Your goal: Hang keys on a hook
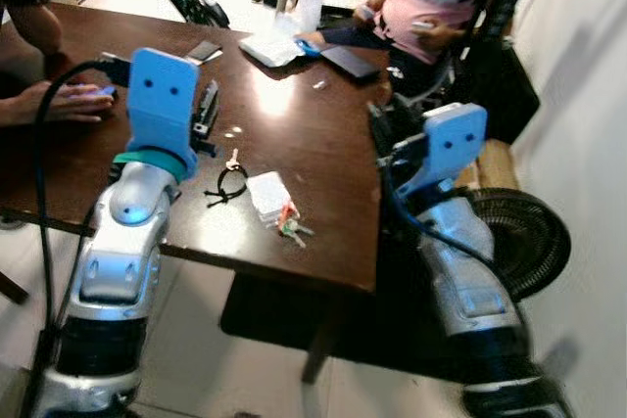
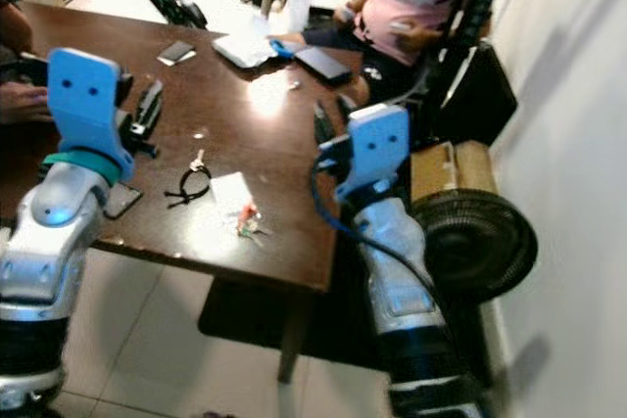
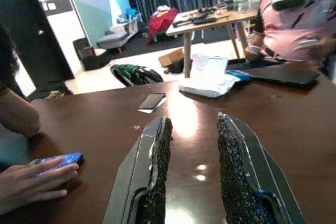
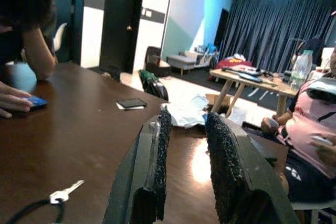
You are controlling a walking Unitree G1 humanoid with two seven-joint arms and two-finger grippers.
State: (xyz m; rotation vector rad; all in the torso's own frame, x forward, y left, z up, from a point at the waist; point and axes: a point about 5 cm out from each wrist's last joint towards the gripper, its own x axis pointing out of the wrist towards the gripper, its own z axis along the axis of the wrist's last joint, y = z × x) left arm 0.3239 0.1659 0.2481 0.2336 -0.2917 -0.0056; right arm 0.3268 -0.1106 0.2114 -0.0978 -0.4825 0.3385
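A bunch of keys point(image 1: 291, 227) with red and green heads lies beside a white tag point(image 1: 266, 193) near the front edge of the dark wooden table point(image 1: 323, 154). Just to its left a single silver key point(image 1: 233, 158) sits on a black cord loop point(image 1: 227, 186); the right wrist view catches that key point(image 4: 65, 193) too. My left gripper point(image 3: 193, 124) hovers open over the table, behind and left of the keys, its fingers point(image 1: 207, 108) holding nothing. My right gripper point(image 4: 188, 116) is open at the table's right edge, right of the keys.
A person's hand point(image 1: 61, 101) rests on a blue phone at the left. Another person in pink point(image 1: 431, 17) sits at the far right corner. A phone point(image 1: 204, 49), white papers point(image 1: 269, 46) and a black tablet point(image 1: 350, 63) lie at the back. A floor fan point(image 1: 527, 237) stands by the right wall.
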